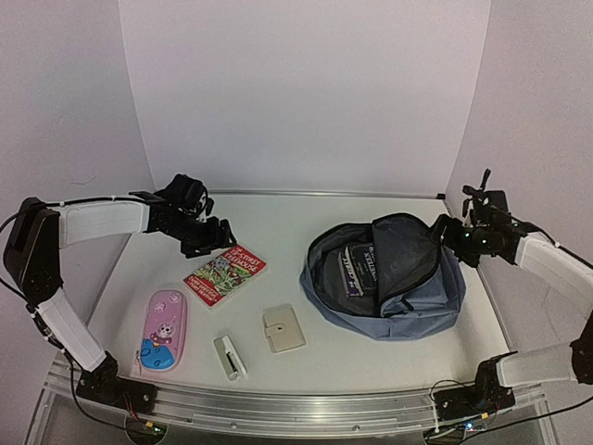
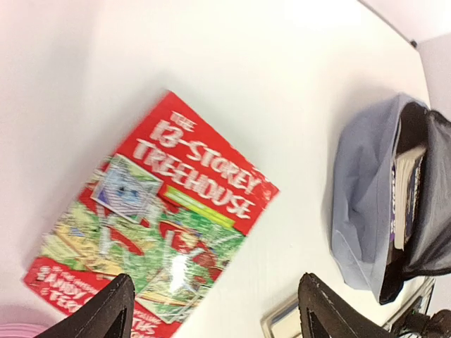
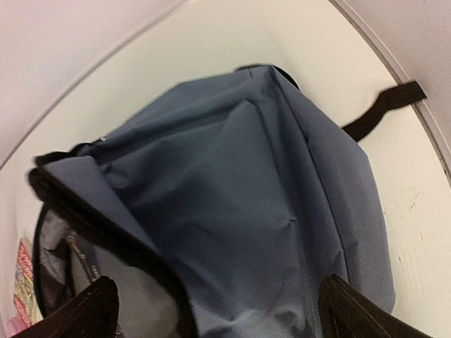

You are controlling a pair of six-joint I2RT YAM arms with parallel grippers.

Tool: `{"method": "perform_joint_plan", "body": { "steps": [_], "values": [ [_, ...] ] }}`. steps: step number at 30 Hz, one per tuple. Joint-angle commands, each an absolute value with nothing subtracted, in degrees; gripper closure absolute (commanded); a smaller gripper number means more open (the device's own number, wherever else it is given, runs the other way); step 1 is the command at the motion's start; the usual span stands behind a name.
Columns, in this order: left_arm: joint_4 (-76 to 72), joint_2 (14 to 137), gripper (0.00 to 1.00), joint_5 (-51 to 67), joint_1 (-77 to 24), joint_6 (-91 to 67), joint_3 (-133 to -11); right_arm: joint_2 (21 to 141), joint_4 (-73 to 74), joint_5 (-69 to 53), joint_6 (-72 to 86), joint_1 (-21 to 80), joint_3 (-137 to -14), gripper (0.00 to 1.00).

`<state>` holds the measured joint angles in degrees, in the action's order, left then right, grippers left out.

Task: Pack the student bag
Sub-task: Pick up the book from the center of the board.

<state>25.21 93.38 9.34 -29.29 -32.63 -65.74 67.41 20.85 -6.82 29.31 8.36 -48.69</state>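
I read this as the gap between items: the student bag (image 1: 408, 311) lies on the tabletop (image 1: 278, 222) with its main compartment unzipped and the flap thrown back, and a dark purple book (image 1: 358, 269) sits inside; left of the bag and well apart from it, the red paperback "The 13-Storey Treehouse" (image 1: 225, 275) lies flat; the left jaws hover over that paperback, standing wide with nothing between them; the right jaws are even wider and empty, hanging above the bag's far right corner, over the slate-blue fabric beside the black zip trim; farther left of the bag than the paperback lies a pink pencil case (image 1: 163, 331); between that case and the bag are a small white object (image 1: 230, 357) I cannot identify and a beige wallet (image 1: 283, 328); I judge the paperback goes in next; it is thin and lies flush on the tabletop, so I would lower the left jaws at one edge to pinch it, and set the right jaws on the flap's trim to hold the mouth open.
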Motion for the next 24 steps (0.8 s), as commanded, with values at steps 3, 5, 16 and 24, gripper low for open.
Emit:
{"method": "perform_joint_plan", "body": {
  "steps": [3,5,16,24],
  "values": [
    [25.6,90.9,0.16,11.9,-23.9,-27.9,-65.0,62.5,26.5,-14.8,22.2,8.3,-56.7,0.02],
    [26.4,92.6,0.15,12.8,-22.2,-26.5,-65.6,61.5,27.4,-16.2,22.3,8.2,-58.1,0.02],
    [29.0,100.2,0.14,11.0,-19.0,-24.9,-68.1,60.0,18.4,-31.8,33.4,12.0,-59.3,0.02],
    [30.2,107.0,0.15,8.4,-19.0,-24.9,-70.2,67.4,7.4,-23.5,42.0,31.0,-57.4,0.02]
  ]
}}
